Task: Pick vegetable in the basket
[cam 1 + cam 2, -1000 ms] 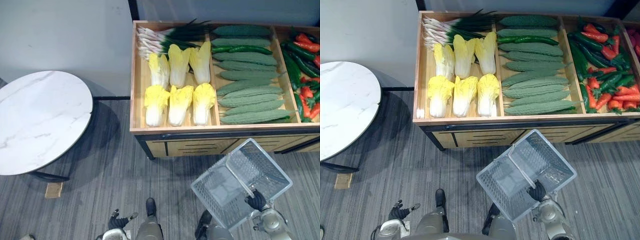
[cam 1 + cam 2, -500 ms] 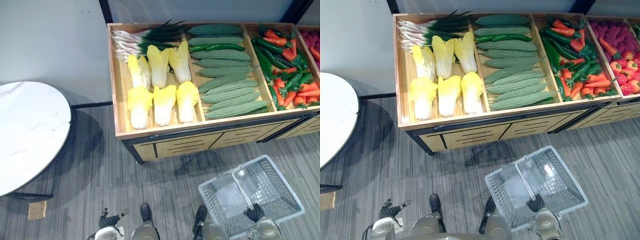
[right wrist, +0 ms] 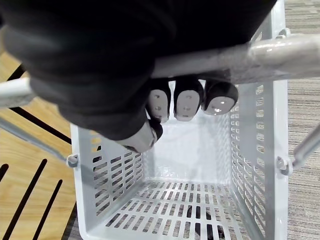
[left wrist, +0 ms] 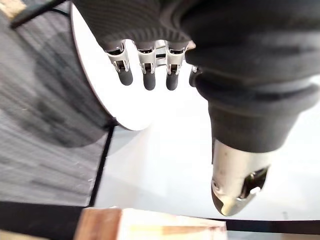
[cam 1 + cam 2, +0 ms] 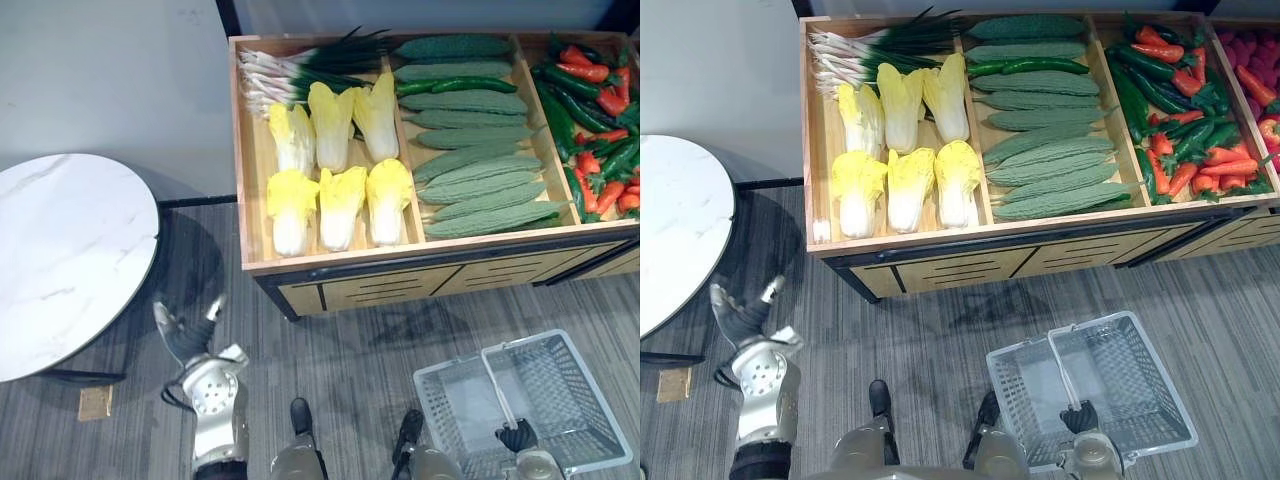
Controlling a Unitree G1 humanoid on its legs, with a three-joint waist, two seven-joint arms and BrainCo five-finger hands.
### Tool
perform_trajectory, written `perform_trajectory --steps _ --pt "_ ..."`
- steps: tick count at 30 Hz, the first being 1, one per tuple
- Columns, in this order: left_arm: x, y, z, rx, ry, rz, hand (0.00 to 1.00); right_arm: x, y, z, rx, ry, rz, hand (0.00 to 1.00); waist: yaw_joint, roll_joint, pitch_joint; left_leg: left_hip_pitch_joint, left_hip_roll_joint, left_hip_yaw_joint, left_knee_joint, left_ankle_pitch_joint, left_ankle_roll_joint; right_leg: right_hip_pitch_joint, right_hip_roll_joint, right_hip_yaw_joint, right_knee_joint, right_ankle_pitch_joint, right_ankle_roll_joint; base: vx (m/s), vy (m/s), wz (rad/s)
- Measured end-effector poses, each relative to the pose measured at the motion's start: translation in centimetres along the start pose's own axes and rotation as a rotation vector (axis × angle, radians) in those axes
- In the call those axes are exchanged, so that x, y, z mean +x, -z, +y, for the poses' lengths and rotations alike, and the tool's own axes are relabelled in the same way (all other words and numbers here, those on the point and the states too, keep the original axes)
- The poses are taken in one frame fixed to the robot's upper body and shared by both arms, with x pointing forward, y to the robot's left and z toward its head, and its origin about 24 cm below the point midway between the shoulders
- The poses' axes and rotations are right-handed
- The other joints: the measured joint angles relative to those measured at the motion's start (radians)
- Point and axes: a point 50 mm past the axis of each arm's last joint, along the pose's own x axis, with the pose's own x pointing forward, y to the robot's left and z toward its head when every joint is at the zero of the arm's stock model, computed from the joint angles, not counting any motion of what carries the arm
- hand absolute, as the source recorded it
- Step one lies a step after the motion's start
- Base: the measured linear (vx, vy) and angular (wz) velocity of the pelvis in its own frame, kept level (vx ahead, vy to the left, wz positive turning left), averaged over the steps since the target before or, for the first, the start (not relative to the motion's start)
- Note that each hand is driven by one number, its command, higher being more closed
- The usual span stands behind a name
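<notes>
Basket handle (image 5: 1061, 369) in right robot hand (image 5: 1078, 416)

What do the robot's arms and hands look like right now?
The left arm is silver-grey metal, and its rounded wrist shell is dotted with small holes. The left hand and right hand have dark ribbed covers over the back and wrist. The fingers are silver with rounded dark tips.

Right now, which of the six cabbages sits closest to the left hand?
The left-end cabbage of the front row. The other five lie farther right or farther back from the left hand.
</notes>
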Motion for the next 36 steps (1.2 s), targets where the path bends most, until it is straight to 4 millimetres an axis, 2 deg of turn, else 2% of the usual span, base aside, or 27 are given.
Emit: perform_trajectory --steps 5,9,13,19,23,30,36 --pt "0.9 -4.2 -1.9 -0.061 -0.060 -0.183 0.00 0.0 0.3 0.1 -0.001 0.000 0.013 1.00 -0.009 0.000 0.000 0.001 0.007 0.029 0.000 -0.001 -0.002 -0.024 0.008 0.036 0.001 0.009 -0.005 0.02 -0.008 -0.22" --pt "1.7 -5.6 -3.0 -0.105 -0.098 -0.221 0.00 0.0 0.0 0.2 -0.009 -0.005 0.000 1.00 -0.032 -0.003 0.001 0.004 0.009 0.056 0.000 -0.003 -0.003 -0.034 0.014 0.066 -0.014 0.027 -0.009 0.01 0.003 -0.21" --pt "3.8 -5.2 -4.3 -0.039 -0.107 -0.187 0.00 0.2 -0.6 0.2 -0.025 -0.012 -0.021 1.00 -0.056 -0.006 0.003 -0.003 0.014 0.061 0.000 -0.003 -0.004 -0.042 0.020 0.075 -0.029 0.037 -0.011 -0.01 -0.006 -0.10" --pt "6.2 -5.1 -5.6 0.036 -0.105 -0.145 0.00 0.6 -2.6 0.4 -0.060 -0.021 -0.091 1.00 -0.061 -0.026 0.035 -0.030 0.010 0.077 0.000 -0.001 -0.001 -0.072 0.020 0.090 -0.047 0.058 -0.012 0.00 0.001 -0.09" --pt "7.4 -5.7 -5.9 0.071 -0.108 -0.149 0.00 0.9 -4.5 0.5 -0.074 -0.026 -0.156 1.00 -0.066 -0.043 0.054 -0.057 0.008 0.081 0.000 0.002 0.002 -0.103 0.020 0.100 -0.047 0.070 -0.016 0.07 0.000 -0.04" --pt "7.2 -6.1 -6.7 0.110 -0.077 -0.177 0.00 1.1 -6.1 0.8 -0.095 -0.026 -0.208 1.00 -0.076 -0.047 0.060 -0.057 0.007 0.081 0.000 0.001 0.002 -0.106 0.021 0.127 -0.054 0.070 -0.016 0.06 0.000 -0.03" --pt "6.8 -6.3 -7.5 0.179 -0.040 -0.229 0.00 1.2 -6.6 0.7 -0.091 -0.016 -0.225 1.00 -0.079 -0.048 0.074 -0.058 0.008 0.091 0.000 -0.001 -0.001 -0.116 0.023 0.143 -0.054 0.076 -0.016 0.01 -0.003 -0.07"
